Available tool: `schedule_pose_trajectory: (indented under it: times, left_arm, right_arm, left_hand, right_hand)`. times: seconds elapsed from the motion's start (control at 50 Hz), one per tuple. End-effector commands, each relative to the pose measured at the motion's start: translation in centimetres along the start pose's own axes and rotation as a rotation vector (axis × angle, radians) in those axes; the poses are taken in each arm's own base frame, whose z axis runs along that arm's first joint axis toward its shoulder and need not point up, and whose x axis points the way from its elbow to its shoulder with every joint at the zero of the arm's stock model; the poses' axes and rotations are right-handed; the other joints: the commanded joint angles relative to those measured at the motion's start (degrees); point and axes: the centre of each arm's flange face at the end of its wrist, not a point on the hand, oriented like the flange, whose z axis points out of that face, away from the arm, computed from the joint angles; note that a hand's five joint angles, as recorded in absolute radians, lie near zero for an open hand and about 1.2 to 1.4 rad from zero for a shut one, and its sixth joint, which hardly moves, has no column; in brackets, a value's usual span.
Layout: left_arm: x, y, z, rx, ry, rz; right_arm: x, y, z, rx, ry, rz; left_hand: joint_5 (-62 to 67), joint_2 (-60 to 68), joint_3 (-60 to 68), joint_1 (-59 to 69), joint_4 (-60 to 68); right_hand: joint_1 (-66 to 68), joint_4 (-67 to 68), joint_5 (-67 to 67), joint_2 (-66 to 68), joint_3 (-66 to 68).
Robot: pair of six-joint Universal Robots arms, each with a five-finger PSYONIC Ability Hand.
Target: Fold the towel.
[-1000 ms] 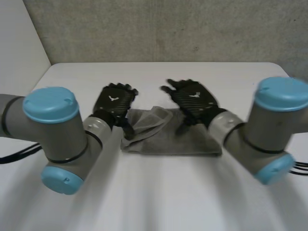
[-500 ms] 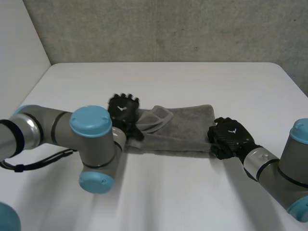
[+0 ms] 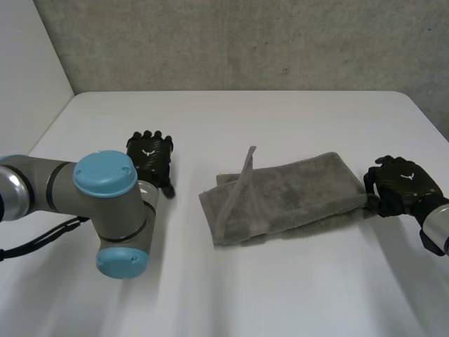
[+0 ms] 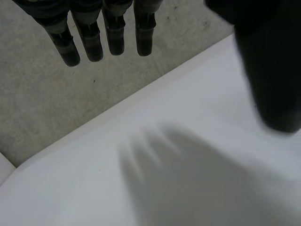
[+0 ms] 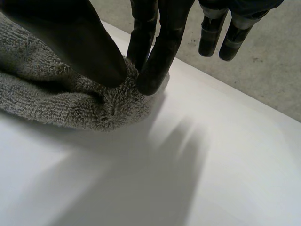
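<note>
The black right hand [image 3: 403, 184] is pinching the grey terry towel's [image 3: 280, 196] right end. The black left hand [image 3: 149, 156], fingers straight, is hovering well apart leftward.

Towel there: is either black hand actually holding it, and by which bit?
The right hand pinches the towel by the end nearest that hand, between thumb and fingers. The left hand, open, holds nothing.

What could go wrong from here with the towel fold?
The right hand pinches only the end of the grey towel, so a pull could slip off it. The left hand is open and off the towel; nothing anchors it, so it may drag. The raised flap could flop open.
</note>
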Motion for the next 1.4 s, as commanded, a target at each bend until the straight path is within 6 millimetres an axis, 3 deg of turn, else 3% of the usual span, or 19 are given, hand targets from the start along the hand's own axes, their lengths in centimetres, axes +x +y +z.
schedule_pose_trajectory:
  times: [0.02,0.24,0.28,0.34,0.38,0.5,0.54,0.64,0.72,0.74,0.76,0.78,0.8,0.88,0.94,1.08,1.18,1.28,1.4]
  left_arm:
    - [0.1,-2.5,-1.5,0.047,0.017,-0.01]
    - [0.1,-5.1,-3.1,0.103,0.032,-0.02]
    - [0.1,-5.1,-3.2,0.103,0.032,-0.02]
    - [0.1,-5.1,-3.5,0.099,0.033,-0.019]
    - [-0.1,-5.2,-3.7,0.098,0.032,-0.02]
    - [-0.6,-5.2,-4.0,0.095,0.025,-0.021]
    - [-0.7,-5.3,-4.0,0.096,0.021,-0.023]
    - [-1.0,-5.2,-3.9,0.093,0.014,-0.023]
    - [-1.0,-5.1,-3.9,0.091,0.015,-0.024]
    - [-1.0,-5.1,-3.8,0.091,0.013,-0.024]
    - [-1.0,-5.1,-3.8,0.089,0.014,-0.024]
    - [-1.0,-5.1,-3.8,0.089,0.014,-0.024]
    - [-1.1,-5.1,-3.8,0.09,0.012,-0.024]
    - [-1.3,-5.1,-3.5,0.092,0.005,-0.026]
    - [-1.3,-5.3,-3.4,0.098,0.004,-0.026]
    - [-0.5,-5.1,-3.5,0.093,0.083,-0.054]
    - [0.6,-4.0,-4.4,-0.001,0.178,-0.104]
    - [2.1,-2.7,-5.3,-0.112,0.26,-0.148]
    - [2.9,-1.2,-5.2,-0.176,0.275,-0.15]
  right_arm:
    - [-0.6,-1.6,-0.9,0.023,-0.025,-0.009]
    - [-8.6,-6.9,-2.2,0.246,-0.221,-0.155]
    - [-12.0,-8.0,-2.8,0.336,-0.308,-0.2]
    - [-13.4,-8.4,-3.2,0.379,-0.343,-0.221]
    - [-16.2,-9.0,-3.9,0.449,-0.412,-0.247]
    - [-21.1,-7.4,-4.1,0.448,-0.552,-0.256]
    - [-24.1,-6.0,-4.1,0.424,-0.64,-0.261]
    - [-26.4,-4.3,-3.3,0.385,-0.663,-0.27]
    - [-26.4,-3.6,-2.2,0.353,-0.609,-0.272]
    - [-26.2,-3.4,-1.9,0.337,-0.576,-0.278]
    - [-25.9,-3.4,-1.7,0.323,-0.541,-0.279]
    - [-25.9,-3.4,-1.7,0.323,-0.541,-0.279]
    - [-25.3,-3.5,-1.4,0.309,-0.501,-0.274]
    - [-24.4,-3.7,-1.4,0.277,-0.452,-0.261]
    - [-23.0,-5.5,-2.2,0.289,-0.414,-0.247]
    - [-15.6,-8.1,-1.9,0.268,-0.241,-0.06]
    - [-12.4,-8.4,-0.5,0.229,-0.214,0.086]
    - [-11.2,-6.5,1.9,0.117,-0.298,0.184]
    - [-12.1,-3.7,4.2,-0.075,-0.435,0.267]
  left_hand:
    - [-2.7,-3.0,-2.2,-5.3,-2.7]
    - [-2.7,-3.4,-2.2,-5.6,-2.7]
    - [-2.7,-3.4,-2.2,-5.6,-2.7]
    - [-2.7,-3.4,-2.2,-5.6,-2.7]
    - [-2.7,-3.4,-2.2,-5.6,-2.7]
    - [-2.7,-3.4,-2.2,-5.6,-2.7]
    - [-2.7,-3.4,-2.2,-5.6,-2.7]
    - [-2.7,-3.4,-2.2,-5.6,-2.7]
    - [-2.7,-3.4,-2.2,-5.6,-2.7]
    - [-2.7,-3.4,-2.2,-5.6,-2.7]
    - [-2.7,-3.4,-2.2,-5.6,-2.7]
    - [-2.7,-3.4,-2.2,-5.6,-2.7]
    - [-2.7,-3.4,-2.2,-5.6,-2.7]
    - [-2.7,-3.4,-2.2,-5.6,-2.7]
    - [-2.7,-3.4,-2.2,-5.6,-2.7]
    - [-2.7,-3.0,-2.2,-5.3,-2.7]
    - [-2.7,-3.0,-2.2,-5.3,-2.7]
    - [-2.7,-3.4,-2.2,-5.6,-2.7]
    - [-2.7,-3.4,-2.2,-5.6,-2.7]
  right_hand:
    - [6.9,1.7,3.2,3.5,0.9]
    - [6.9,1.7,3.2,3.5,0.9]
    - [6.9,1.7,3.2,3.5,0.9]
    - [6.9,1.7,3.2,3.5,0.9]
    - [6.9,1.7,3.2,3.5,0.9]
    - [6.9,1.7,3.2,3.5,0.9]
    - [6.9,1.7,3.2,3.5,0.9]
    - [6.9,1.7,3.2,3.5,0.9]
    - [6.9,1.7,3.2,3.5,0.9]
    - [-10.2,1.7,-13.9,-13.6,0.9]
    - [-55.2,1.7,-58.9,-58.5,0.9]
    - [-55.6,1.7,-59.3,-59.0,0.9]
    - [-72.9,1.7,-66.8,-76.3,0.9]
    - [-73.1,1.7,-66.8,-76.5,0.9]
    - [-73.1,1.7,-66.8,-76.5,0.9]
    - [-73.1,1.7,-66.8,-76.5,0.9]
    - [-73.1,1.7,-66.8,-76.5,0.9]
    - [-73.1,1.7,-66.8,-76.5,0.9]
    - [-73.1,1.7,-66.8,-76.5,0.9]
